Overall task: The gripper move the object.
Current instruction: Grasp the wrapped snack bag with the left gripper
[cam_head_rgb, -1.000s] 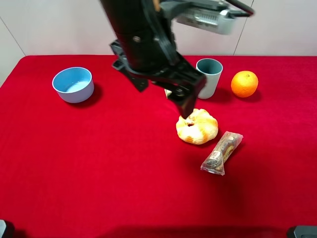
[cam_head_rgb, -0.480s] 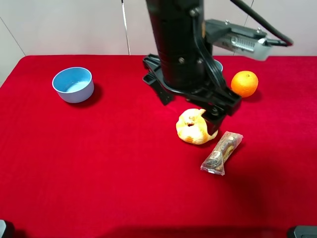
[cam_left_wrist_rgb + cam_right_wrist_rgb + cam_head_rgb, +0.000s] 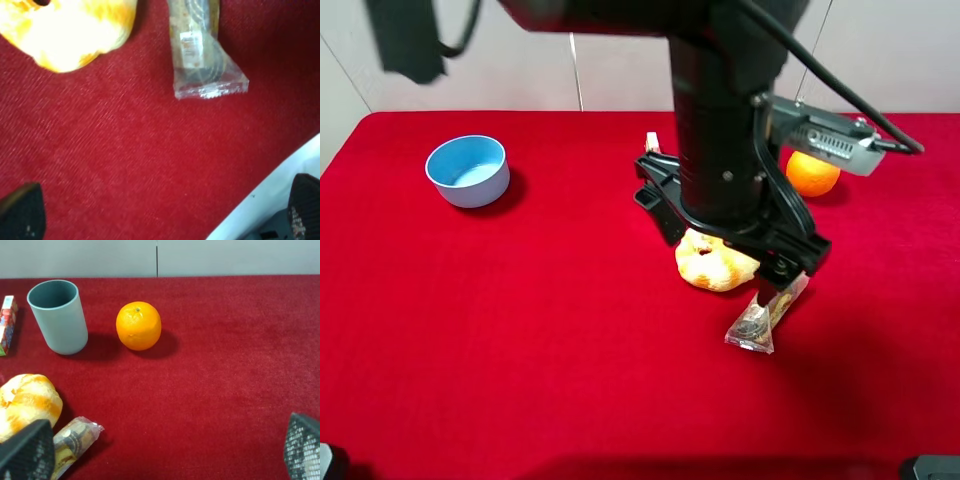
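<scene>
**Exterior high:** left gripper (image 3: 730, 228) is seen across on the right half of the red cloth (image 3: 520, 340), hung over the roll (image 3: 712, 268). Its prongs are spread wide and nothing is held. One prong overlaps the far end of the packet (image 3: 755, 325); contact cannot be told here. The packet is laid flat on the cloth, just near-right of the roll, with its near end angled left. Orange (image 3: 808, 178) is partly hidden by the arm, far right. Box (image 3: 651, 143) is glimpsed far of the arm. Bowl (image 3: 468, 170) is set far left, well apart. The right gripper is not seen here.

**Left wrist:** packet (image 3: 200, 55) is viewed from above, with one crimped end in full view and the other cut off by the frame. Roll (image 3: 65, 30) is just beside it, with a thin strip of cloth between. Fingertips (image 3: 20, 215) are caught at the frame's edges, far apart, so the left gripper (image 3: 162, 207) is wide open with bare cloth and part of a white object between the tips.

**Right wrist:** right gripper (image 3: 164, 449) is also spread wide, with fingertips (image 3: 302, 447) far apart and nothing gripped. Packet (image 3: 75, 440) is seen close to one tip, with roll (image 3: 27, 400) just beside it. Cup (image 3: 59, 317) and orange (image 3: 138, 325) are placed farther back, cup to the left, not touching. Box (image 3: 6, 322) is left of the cup, cut off by the frame.
</scene>
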